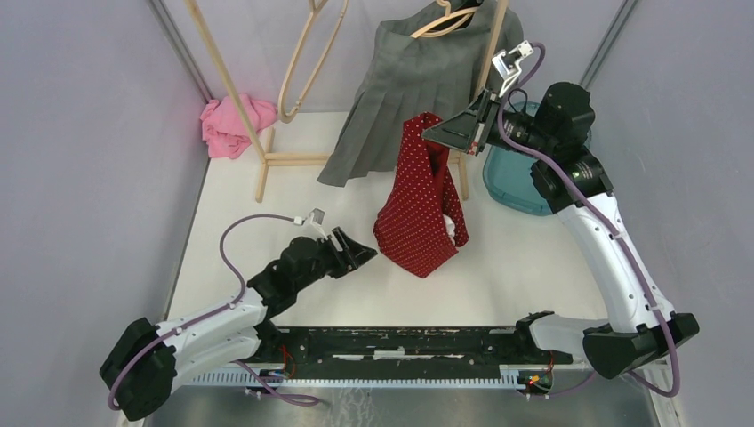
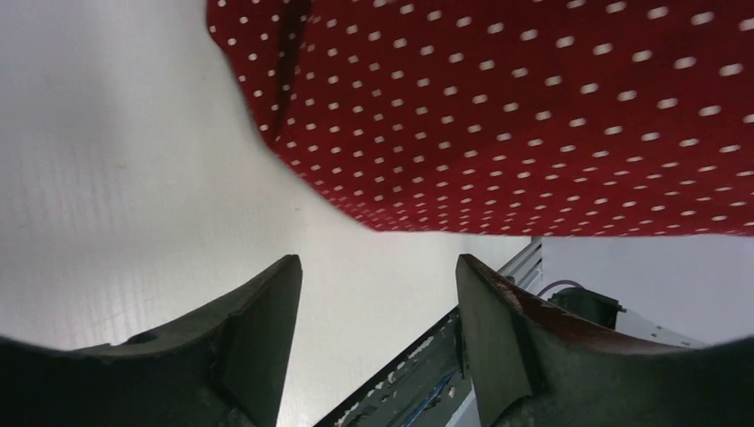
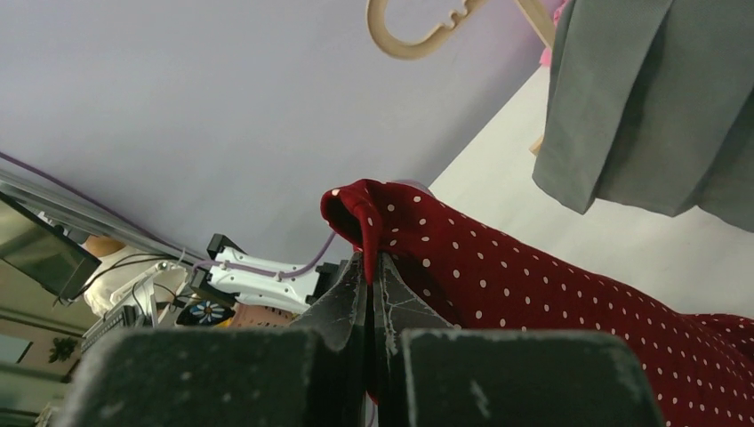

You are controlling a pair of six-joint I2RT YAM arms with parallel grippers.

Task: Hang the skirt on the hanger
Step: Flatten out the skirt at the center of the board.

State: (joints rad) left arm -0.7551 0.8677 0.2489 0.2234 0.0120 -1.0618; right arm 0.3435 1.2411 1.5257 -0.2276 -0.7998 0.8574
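Top external view: the right gripper is held high above the table, its jaws pressed together on a top fold of the red polka-dot skirt. The cloth hangs straight down from its tips in a long drape. The right wrist view confirms the pinch, with a bunched red edge poking up between the closed fingers. Whether the lower hem touches the table I cannot tell. Low down, the left gripper points at that hem from its left side, near but apart. Its jaws stand fairly wide with nothing between them, and the left wrist view shows dotted fabric just ahead of and above the fingertips. Just behind the right gripper a grey pleated skirt hangs on the wooden rack. Further to that gripper's left an empty wooden hanger hangs from the same rack. A pink cloth lies at the rack's foot, well apart from both tools, and a teal tub sits under the right arm's wrist.
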